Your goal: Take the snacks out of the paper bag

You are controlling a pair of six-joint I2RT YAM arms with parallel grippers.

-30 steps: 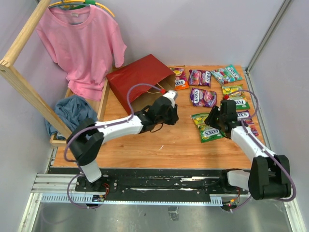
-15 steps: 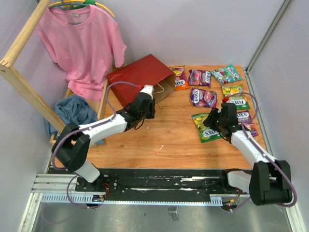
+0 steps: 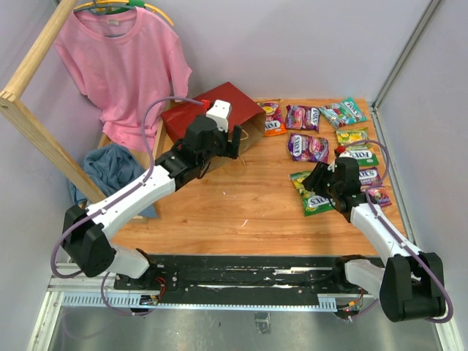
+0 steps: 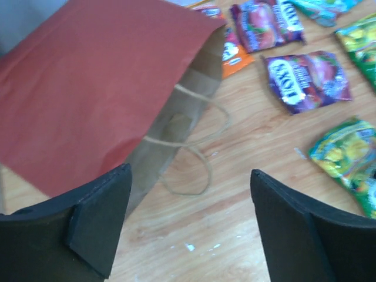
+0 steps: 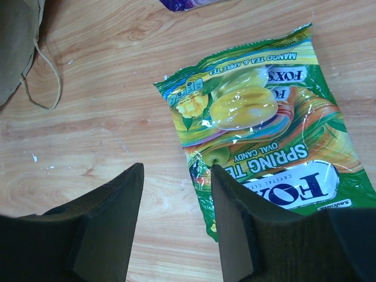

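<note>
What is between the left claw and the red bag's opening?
Nothing solid that shows. The open left gripper hangs just in front of the paper bag's mouth; only its thin loop handles lie between them.

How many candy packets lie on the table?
7. Back row: orange packet, purple packet, teal packet. Middle: second purple packet, yellow-and-green packet. Front: Spring Tea packet by the right gripper; one purple packet partly under the right arm. The paper bag may hide more.

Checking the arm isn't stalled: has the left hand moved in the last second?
Yes. The left hand has travelled up-table and leftward, from mid-table to the mouth of the paper bag.
</note>
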